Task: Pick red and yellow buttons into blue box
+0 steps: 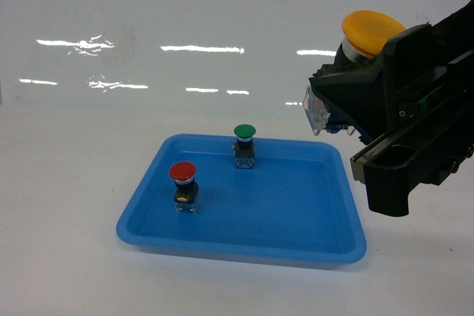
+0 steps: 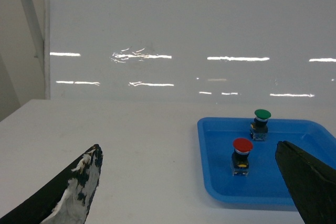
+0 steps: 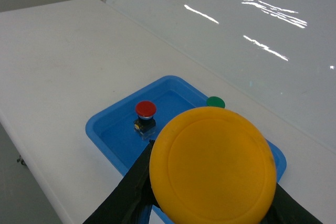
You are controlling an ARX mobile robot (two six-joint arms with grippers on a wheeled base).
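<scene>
Yellow button (image 1: 370,31) held aloft in the right gripper (image 1: 355,90), at upper right of the head view, well above the table (image 1: 67,257) and out past the tray's right side. Cap faces up; black body clamped between the jaws, clear base poking out at the left of the gripper. In the right wrist view the yellow cap (image 3: 212,165) fills the lower frame, black fingers (image 3: 128,195) visible beneath it on either side.

Red button (image 1: 184,186) stands upright in the shallow blue tray (image 1: 296,246), left half, nearer the front. Nothing touches it. Black body, yellowish mark on its front face.

Green button (image 1: 244,146) upright near the tray's back rim, roughly mid-width, apart from the red one.

Left gripper (image 2: 194,192): seen only in its own wrist view, two dark fingertips at the lower corners of the frame, spread wide, nothing between them. Left fingertip (image 2: 79,187) has worn whitish patches. It sits high over the white table, to the left of the tray; red button (image 2: 242,156) and green button (image 2: 261,123) lie ahead and to the right.

Tray rests flat on the white table, a glossy white wall (image 1: 222,20) behind it.

Blue box is the tray, in every view.
</scene>
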